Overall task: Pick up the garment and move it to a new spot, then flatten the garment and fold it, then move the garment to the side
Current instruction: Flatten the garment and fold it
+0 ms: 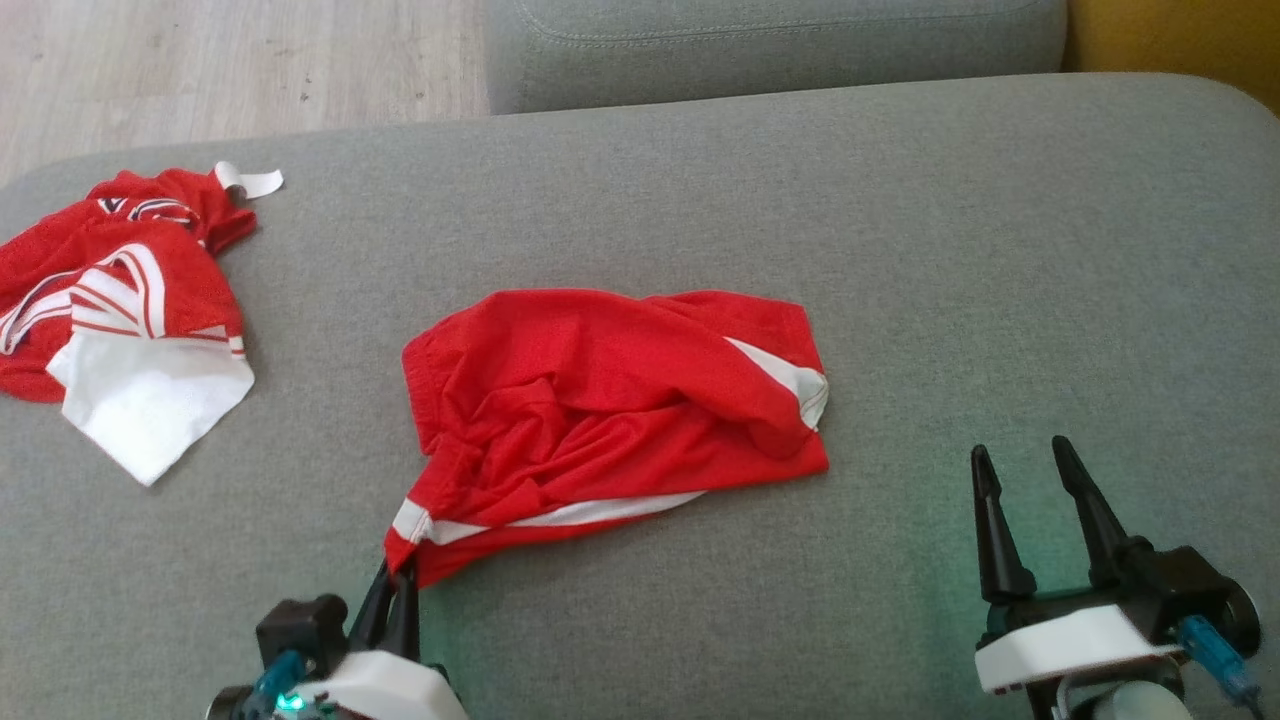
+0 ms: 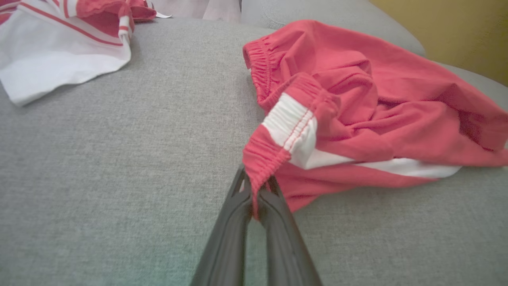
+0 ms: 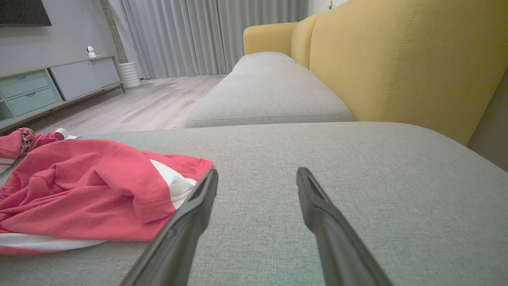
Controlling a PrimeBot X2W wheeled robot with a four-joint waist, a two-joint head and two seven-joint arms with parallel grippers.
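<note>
The garment (image 1: 610,400), red shorts with white side stripes, lies crumpled in the middle of the grey sofa seat. My left gripper (image 1: 398,575) is shut on its near-left waistband corner, and the left wrist view shows the elastic band (image 2: 264,159) pinched between the dark fingers (image 2: 234,222). The garment (image 3: 87,186) also lies at the left of the right wrist view. My right gripper (image 1: 1025,470) stands open over bare cushion, to the right of the shorts and apart from them, with its fingers (image 3: 190,214) holding nothing.
A second red and white garment (image 1: 120,300) lies bunched at the seat's (image 1: 1000,250) far left edge. Beyond the seat are another grey cushion (image 1: 770,45), a yellow backrest (image 3: 397,59) on the right, and wood floor (image 1: 230,60).
</note>
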